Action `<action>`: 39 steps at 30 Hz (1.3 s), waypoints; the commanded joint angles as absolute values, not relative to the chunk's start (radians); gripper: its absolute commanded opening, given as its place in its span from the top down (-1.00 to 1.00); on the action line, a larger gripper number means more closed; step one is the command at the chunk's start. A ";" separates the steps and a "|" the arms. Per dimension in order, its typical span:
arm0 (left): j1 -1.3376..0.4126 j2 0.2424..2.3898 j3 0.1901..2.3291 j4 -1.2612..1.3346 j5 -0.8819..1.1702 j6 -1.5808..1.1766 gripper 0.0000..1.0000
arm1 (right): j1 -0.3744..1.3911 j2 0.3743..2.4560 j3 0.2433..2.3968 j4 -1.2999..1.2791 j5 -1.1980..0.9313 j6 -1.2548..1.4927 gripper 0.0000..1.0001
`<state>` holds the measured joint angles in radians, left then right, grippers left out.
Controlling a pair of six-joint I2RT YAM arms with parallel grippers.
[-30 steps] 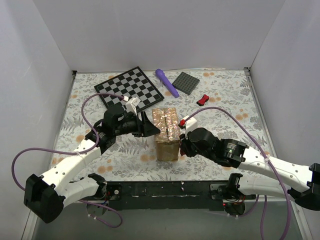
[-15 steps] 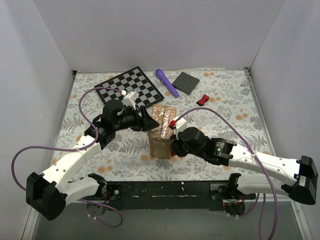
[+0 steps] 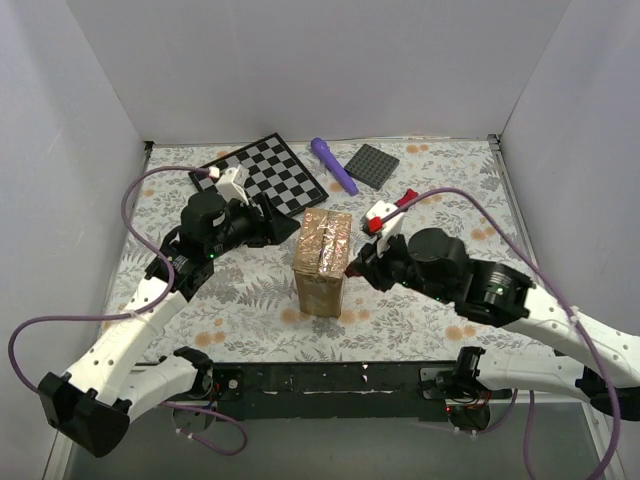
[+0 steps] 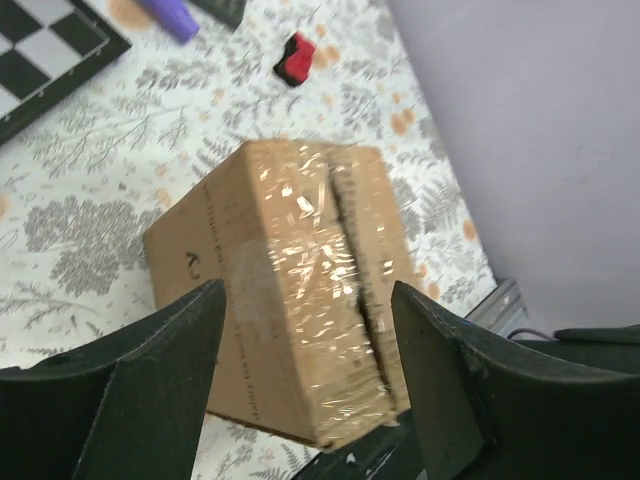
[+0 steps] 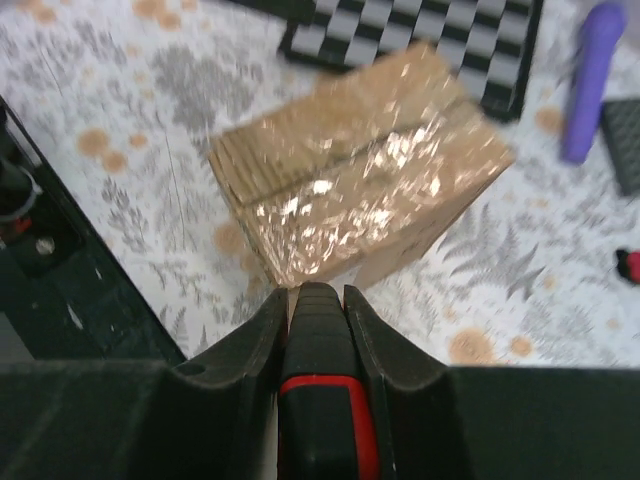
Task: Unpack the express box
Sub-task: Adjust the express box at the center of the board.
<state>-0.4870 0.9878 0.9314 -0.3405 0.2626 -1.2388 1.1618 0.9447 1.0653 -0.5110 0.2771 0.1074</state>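
The express box point(image 3: 322, 265) stands near the middle of the table point(image 3: 455, 215). Its flaps are down, and shiny tape covers the centre seam on top.

The right hand point(image 5: 315, 294) is clamped around a black-and-red tool point(image 5: 318, 392), probably a box cutter. The tool's tip is just beside the box's right side, high near a corner. I cannot tell whether it touches the cardboard.

The left hand point(image 4: 307, 300) has its fingers point(image 4: 160, 370) spread wide and holds nothing. It hovers at the box's left side, and its own camera shows the taped top framed between them.

The step in hand looks like slitting the tape. To do it well:

- The left hand should first close on the box or press against it, because a carton this light will likely slide or tip under the tool.
- The right hand should then bring the tip onto one end of the seam, not onto the side wall.
- It should draw the tip along the gap between the flaps, staying shallow so that whatever is inside goes unmarked.
- The stroke should run away from the bracing fingers.

The tape's wrinkled, glossy surface may let the tip skate, so light, steady downward pressure matters.
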 commanded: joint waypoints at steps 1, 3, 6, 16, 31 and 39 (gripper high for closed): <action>-0.485 0.916 1.000 -0.318 0.251 -1.293 -0.28 | 1.164 0.917 1.258 -0.574 0.331 -0.032 0.97; -0.485 0.899 0.991 -0.260 0.288 -1.380 -0.11 | 1.166 0.899 1.266 -0.536 0.330 -0.047 0.97; -0.485 0.873 0.919 -0.101 0.403 -1.460 0.10 | 1.166 0.841 1.181 -0.401 0.304 -0.066 0.97; -0.485 0.778 0.574 0.282 0.549 -1.746 0.84 | 1.166 0.810 1.023 -0.195 0.193 -0.069 0.97; -0.485 0.848 0.535 0.334 0.632 -1.783 0.68 | 1.177 0.903 1.083 -0.184 0.153 -0.140 0.97; -0.486 0.904 0.545 0.236 0.660 -1.750 0.67 | 1.218 0.907 1.097 -0.186 0.164 -0.173 0.97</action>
